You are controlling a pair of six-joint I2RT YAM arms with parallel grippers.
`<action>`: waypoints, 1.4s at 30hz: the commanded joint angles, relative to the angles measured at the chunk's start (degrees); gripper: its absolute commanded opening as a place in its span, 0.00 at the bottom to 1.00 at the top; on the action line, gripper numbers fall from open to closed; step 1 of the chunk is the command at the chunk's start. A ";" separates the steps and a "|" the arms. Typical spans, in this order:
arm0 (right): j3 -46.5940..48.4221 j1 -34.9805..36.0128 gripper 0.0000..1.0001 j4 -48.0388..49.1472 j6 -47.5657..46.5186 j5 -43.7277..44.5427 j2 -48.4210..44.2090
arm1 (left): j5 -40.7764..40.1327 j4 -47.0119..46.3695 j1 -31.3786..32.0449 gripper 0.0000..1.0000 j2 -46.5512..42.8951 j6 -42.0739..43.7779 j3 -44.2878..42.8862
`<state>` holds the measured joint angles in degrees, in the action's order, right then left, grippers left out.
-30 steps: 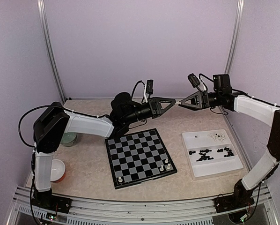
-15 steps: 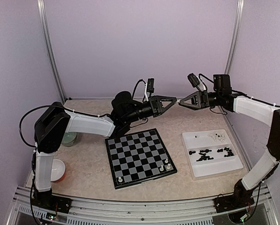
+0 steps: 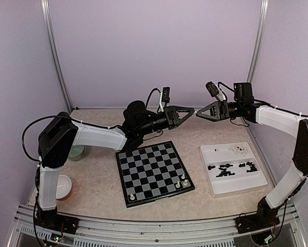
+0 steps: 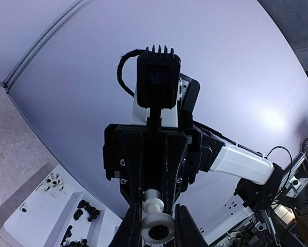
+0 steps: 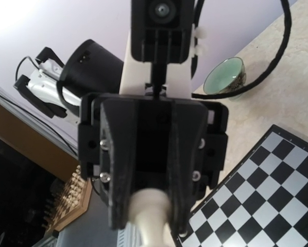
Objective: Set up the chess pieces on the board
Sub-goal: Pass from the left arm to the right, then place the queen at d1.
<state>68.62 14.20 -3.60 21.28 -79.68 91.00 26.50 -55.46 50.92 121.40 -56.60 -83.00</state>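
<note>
My left gripper (image 3: 191,110) and right gripper (image 3: 199,112) meet tip to tip in mid-air above the back of the table. A cream-white chess piece (image 4: 156,221) sits between them. In the left wrist view its base lies between my left fingers and its head between the right gripper's fingers. In the right wrist view the piece (image 5: 149,221) is blurred and close, between the left gripper's fingers. The board (image 3: 154,154) lies below, with three white pieces (image 3: 181,181) at its near right and one (image 3: 132,196) at its near left.
A white tray (image 3: 231,188) at the right holds several black pieces (image 3: 231,167) and a few white ones (image 3: 240,150). A green cup (image 3: 75,152) and a white bowl (image 3: 61,186) stand at the left. Purple walls close in the back and sides.
Both arms have stayed almost still, tips together. The grippers have stayed at about the same height.
</note>
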 commanded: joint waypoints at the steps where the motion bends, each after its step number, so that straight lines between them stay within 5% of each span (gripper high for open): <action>1: 1.58 -0.02 0.15 -1.78 -2.01 0.94 0.50 | 0.95 0.35 0.32 0.13 1.12 0.02 -1.64; 6: 4.29 -0.09 0.06 -8.38 -8.46 3.71 0.60 | 0.91 0.97 0.32 0.15 0.79 0.11 -1.22; 11: 7.52 -0.11 0.04 -17.92 -17.11 9.44 -0.30 | -1.49 10.90 0.43 0.43 -1.21 6.16 -1.49; 15: 12.35 -0.05 0.03 -28.43 -28.25 18.07 -1.25 | -8.81 20.89 0.31 0.52 -7.85 15.44 3.42; 21: 17.39 2.76 0.03 -37.79 -40.29 29.81 -2.49 | -13.04 32.43 -2.47 0.55 -21.02 23.47 14.43; 26: 19.89 12.68 0.03 -43.23 -47.77 42.52 -1.39 | -19.11 41.77 -5.63 0.55 -29.96 26.87 19.46; 42: 22.54 39.84 0.03 -49.40 -56.35 64.05 12.97 | -31.60 49.31 -12.75 0.56 -46.19 30.26 26.77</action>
<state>89.32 48.88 -50.11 -32.42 -21.23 101.30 -2.48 -8.34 39.05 77.01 -28.58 -57.65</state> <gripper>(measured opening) 0.102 0.558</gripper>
